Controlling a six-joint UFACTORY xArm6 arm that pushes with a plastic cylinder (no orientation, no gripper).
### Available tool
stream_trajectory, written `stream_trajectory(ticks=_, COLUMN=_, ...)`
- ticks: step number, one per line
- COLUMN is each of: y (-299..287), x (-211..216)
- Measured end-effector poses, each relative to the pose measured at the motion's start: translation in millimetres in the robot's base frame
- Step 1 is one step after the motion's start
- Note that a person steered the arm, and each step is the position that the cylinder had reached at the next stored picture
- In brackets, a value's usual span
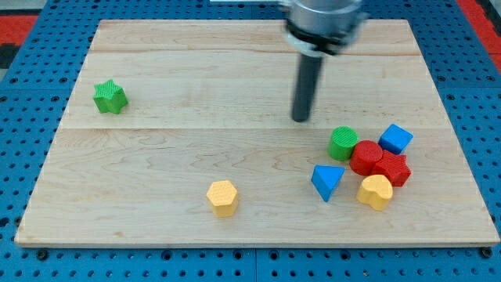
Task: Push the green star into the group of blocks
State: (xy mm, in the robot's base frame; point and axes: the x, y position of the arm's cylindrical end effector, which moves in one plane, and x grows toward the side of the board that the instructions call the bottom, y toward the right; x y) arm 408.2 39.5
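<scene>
The pale wooden worktop carries a small green star block at its far left, alone and well apart from everything else. My tip rests right of centre; the rod has no fingers to open or close. Near right sits the group: green cylinder, blue cube, red cylinder, red star-shaped block, yellow heart-shaped block, with a blue triangular block just beside. A yellow hexagonal block lies near centre.
</scene>
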Motion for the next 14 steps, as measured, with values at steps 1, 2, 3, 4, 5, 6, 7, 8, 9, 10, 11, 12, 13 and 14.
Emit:
stream_trajectory(ticks=1, y=-98.3, x=1.0)
stream_trajectory(ticks=2, y=-186.5, x=-24.0)
stream_trajectory(ticks=3, y=-221.1, x=-85.1)
stream_trajectory(ticks=4, y=-303.8, x=-65.3)
stream_trajectory(ticks=5, y=-290.2, x=-18.5)
stream_trajectory(ticks=6, y=-202.8, x=-21.6)
stream_trajectory(ticks=7, y=-141.2, x=-23.9)
stream_trajectory(ticks=8, y=-115.9, x=-49.4)
stream_trajectory(ticks=9, y=-92.8, x=-58.2)
stream_trajectory(ticks=10, y=-40.0, x=-42.7)
stream_trajectory(ticks=11, y=-55.4, x=-24.0)
stream_trajectory(ticks=12, y=-88.5, x=-15.2)
stream_trajectory(ticks=13, y=-44.7, x=-9.4)
stream_trajectory(ticks=14, y=-16.4, x=-25.4)
